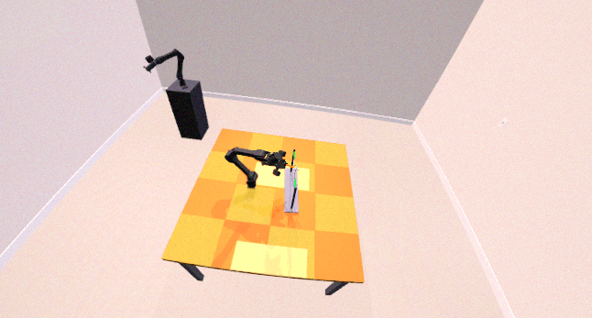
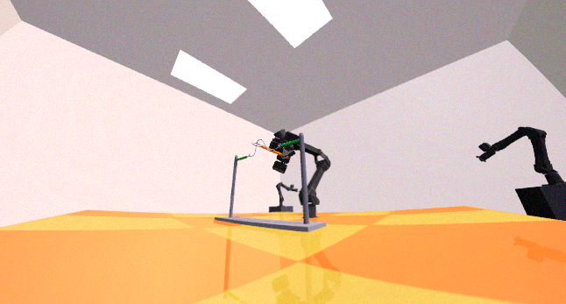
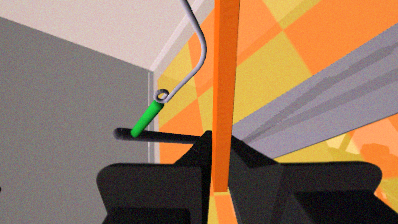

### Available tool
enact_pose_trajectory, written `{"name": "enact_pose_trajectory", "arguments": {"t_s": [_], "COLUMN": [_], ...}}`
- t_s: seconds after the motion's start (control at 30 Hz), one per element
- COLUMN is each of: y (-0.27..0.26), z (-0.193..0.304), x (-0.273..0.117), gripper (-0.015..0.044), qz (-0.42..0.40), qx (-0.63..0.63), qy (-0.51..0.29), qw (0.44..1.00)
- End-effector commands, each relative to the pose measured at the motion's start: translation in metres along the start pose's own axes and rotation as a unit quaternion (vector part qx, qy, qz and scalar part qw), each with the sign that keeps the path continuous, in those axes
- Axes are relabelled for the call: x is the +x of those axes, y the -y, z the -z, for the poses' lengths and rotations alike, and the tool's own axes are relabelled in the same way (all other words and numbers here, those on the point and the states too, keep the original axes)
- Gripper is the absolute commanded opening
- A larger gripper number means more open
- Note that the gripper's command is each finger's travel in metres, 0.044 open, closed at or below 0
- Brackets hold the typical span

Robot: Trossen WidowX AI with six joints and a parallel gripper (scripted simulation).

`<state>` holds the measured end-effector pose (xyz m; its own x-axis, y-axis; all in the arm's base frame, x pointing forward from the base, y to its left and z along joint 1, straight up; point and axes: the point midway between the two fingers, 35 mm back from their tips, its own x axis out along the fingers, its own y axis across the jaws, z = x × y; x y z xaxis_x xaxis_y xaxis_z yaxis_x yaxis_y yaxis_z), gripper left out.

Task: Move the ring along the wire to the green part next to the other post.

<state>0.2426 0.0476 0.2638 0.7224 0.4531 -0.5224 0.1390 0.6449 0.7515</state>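
Note:
The gripper (image 1: 287, 164) (image 2: 286, 156) (image 3: 220, 150) is shut on the orange handle (image 1: 290, 167) (image 2: 272, 151) (image 3: 226, 75). In the exterior view the handle slopes up left to the ring (image 2: 256, 144), tilted nearly flat around the thin grey wire's hump between the two green parts. Whether they touch is too small to tell. The ring is outside the wrist view. One green part (image 1: 294, 155) (image 2: 290, 143) (image 3: 147, 119) meets the post (image 2: 303, 182) on the gripper's side; the other green part (image 1: 295, 182) (image 2: 241, 158) meets the other post (image 2: 233, 187).
Both posts rise from a grey base (image 1: 289, 186) (image 2: 263, 223) (image 3: 310, 105) on the checkered table (image 1: 334, 250). The grey wire (image 3: 204, 50) bends left of the handle in the wrist view, with a small loop beside the green part. A second arm (image 1: 180, 67) stands on a black pedestal (image 1: 188, 113) off the table.

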Motion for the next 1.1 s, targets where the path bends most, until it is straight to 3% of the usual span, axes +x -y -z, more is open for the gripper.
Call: {"name": "enact_pose_trajectory", "arguments": {"t_s": [0.0, 0.53, 1.07], "y": [0.004, 0.038, 0.066], "z": [-0.002, -0.013, -0.039], "x": [-0.001, -0.007, -0.023], "gripper": [-0.015, -0.015, -0.015], "qz": [0.025, 0.166, 0.299], "qx": [-0.041, -0.248, -0.448], "qy": [0.004, 0.014, 0.024], "qw": [0.999, 0.954, 0.842]}}
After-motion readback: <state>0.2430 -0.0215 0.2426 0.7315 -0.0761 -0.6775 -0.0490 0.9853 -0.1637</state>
